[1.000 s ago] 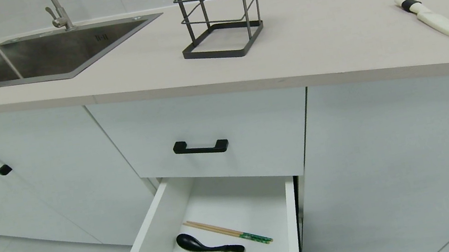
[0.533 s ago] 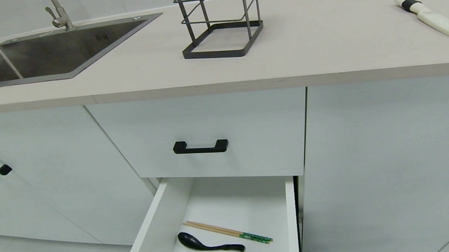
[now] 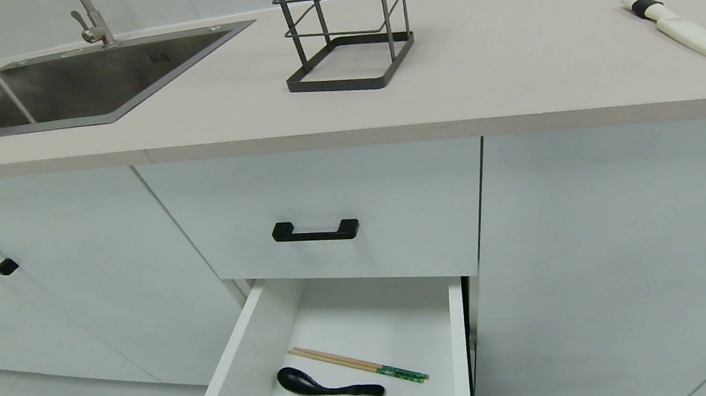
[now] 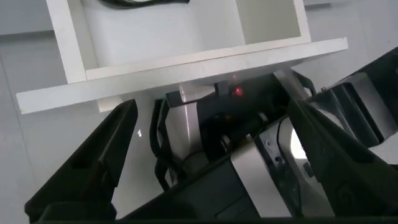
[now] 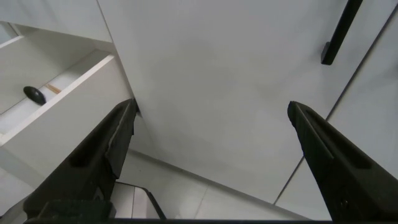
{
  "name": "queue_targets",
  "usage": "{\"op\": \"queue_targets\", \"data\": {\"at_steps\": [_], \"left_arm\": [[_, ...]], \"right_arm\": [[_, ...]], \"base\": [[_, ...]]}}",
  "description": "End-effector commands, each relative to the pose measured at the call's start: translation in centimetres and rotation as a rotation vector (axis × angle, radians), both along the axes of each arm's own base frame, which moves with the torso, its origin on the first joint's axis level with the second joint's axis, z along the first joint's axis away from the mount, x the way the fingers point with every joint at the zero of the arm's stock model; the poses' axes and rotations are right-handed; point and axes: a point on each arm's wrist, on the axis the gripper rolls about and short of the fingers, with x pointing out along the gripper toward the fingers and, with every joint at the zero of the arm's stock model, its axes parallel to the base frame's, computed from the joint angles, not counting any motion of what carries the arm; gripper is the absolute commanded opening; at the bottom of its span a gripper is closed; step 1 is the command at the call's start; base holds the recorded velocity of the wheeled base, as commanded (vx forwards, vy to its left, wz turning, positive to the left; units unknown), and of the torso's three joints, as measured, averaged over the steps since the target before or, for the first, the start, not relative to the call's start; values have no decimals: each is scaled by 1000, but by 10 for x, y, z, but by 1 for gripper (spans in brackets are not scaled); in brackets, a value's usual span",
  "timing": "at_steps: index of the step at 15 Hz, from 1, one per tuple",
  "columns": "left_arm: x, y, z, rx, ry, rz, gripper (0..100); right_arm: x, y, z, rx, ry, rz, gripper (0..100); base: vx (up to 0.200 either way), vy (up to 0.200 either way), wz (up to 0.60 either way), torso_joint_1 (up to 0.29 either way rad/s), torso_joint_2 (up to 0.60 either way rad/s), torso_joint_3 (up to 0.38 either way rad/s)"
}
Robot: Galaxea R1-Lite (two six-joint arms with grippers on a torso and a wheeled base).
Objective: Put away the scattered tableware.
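Black spoon (image 3: pixel 328 385) just beside chopsticks (image 3: pixel 357 365) in open drawer (image 3: pixel 234 386), below tabletop (image 3: pixel 516 53) with white knife (image 3: pixel 685 32) far right. Left pincer (image 4: pixel 211 118) released, empty, at drawer's near side; right pincer (image 5: pixel 211 112) released, right of drawer, well apart from spoon.

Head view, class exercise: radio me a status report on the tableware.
Left gripper open, right gripper open, both empty. Spoon and chopsticks in open drawer. Knife out on countertop. Wire rack stands apart from it.
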Motion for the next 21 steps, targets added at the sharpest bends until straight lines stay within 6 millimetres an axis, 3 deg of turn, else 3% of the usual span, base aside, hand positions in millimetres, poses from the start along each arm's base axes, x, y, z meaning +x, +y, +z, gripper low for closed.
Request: {"op": "queue_targets", "data": {"at_steps": [1, 4, 7, 11, 12, 21], "left_arm": [[3, -5, -6, 37, 80, -57, 100], [-9, -7, -17, 116, 228, -145, 100], [8, -13, -31, 244, 320, -90, 100], [47, -29, -62, 369, 281, -59, 100], [50, -30, -67, 385, 296, -56, 100], [70, -39, -76, 399, 223, -10, 100]], "right_arm": [[0, 0, 0, 0, 2, 0, 100], [0, 0, 0, 1, 3, -1, 100], [0, 0, 0, 1, 1, -1, 100], [0, 0, 0, 1, 3, -1, 100], [0, 0, 0, 1, 1, 0, 100], [0, 0, 0, 1, 1, -1, 100]], "base": [[0, 0, 0, 0, 0, 0], [0, 0, 0, 0, 0, 0], [0, 0, 0, 0, 0, 0], [0, 0, 0, 0, 0, 0], [0, 0, 0, 0, 0, 0], [0, 0, 0, 0, 0, 0]]}}
